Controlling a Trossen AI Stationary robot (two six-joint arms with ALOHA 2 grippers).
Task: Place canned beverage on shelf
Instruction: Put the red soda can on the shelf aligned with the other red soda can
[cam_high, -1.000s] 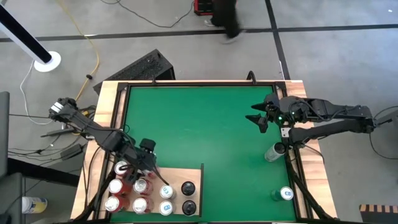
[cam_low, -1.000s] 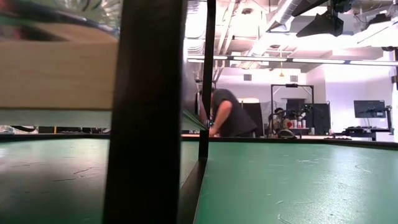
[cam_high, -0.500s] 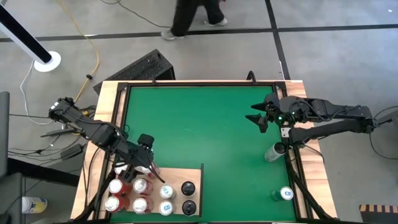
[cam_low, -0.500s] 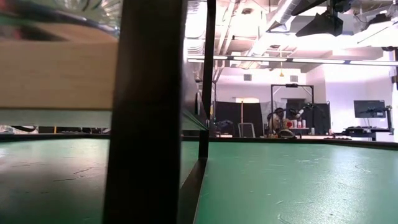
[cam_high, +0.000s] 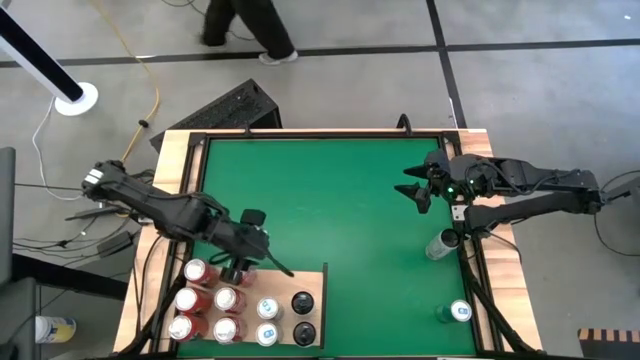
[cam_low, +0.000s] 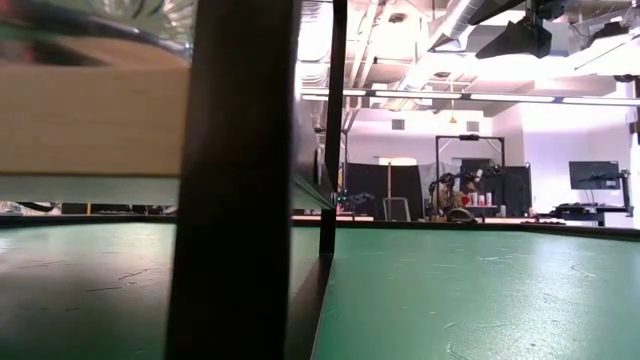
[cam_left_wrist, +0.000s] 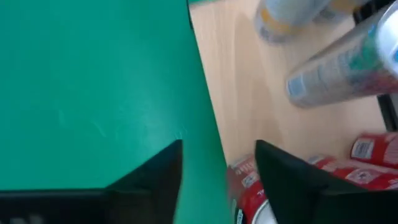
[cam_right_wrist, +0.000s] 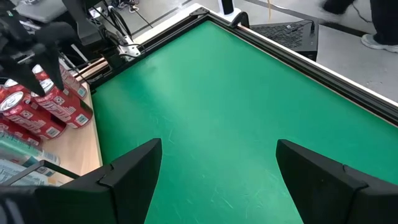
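**Operator:** Where is the shelf, and what is on it?

**Guide:** You see the shelf (cam_high: 305, 278) as a pale wooden board set over one corner of the green mat (cam_high: 330, 200). Red cans (cam_high: 225, 298) fill the shelf's end nearest the left arm. Two pale-topped cans (cam_high: 265, 308) stand beside them, and two dark cans (cam_high: 302, 302) stand at the shelf's other end.

**Operator:** And my left gripper?

**Guide:** Your left gripper (cam_high: 245, 265) hangs over the shelf's far edge, just beside the red cans. In the left wrist view its fingers (cam_left_wrist: 149, 171) stand apart. Only mat, bare shelf wood and a red can lower down show in the gap, and nothing is clamped.

**Operator:** The right one?

**Guide:** Your right gripper (cam_high: 415, 190) waits over the mat, well apart from the shelf. Its fingers are spread wide and hold nothing.

**Operator:** Any cans off the shelf?

**Guide:** Two, both well apart from the shelf on the right arm's side. A silver can (cam_high: 440, 243) lies at the mat's border; you cannot tell whether it is upright. A green can (cam_high: 458, 313) stands just inside that border, level with the shelf.
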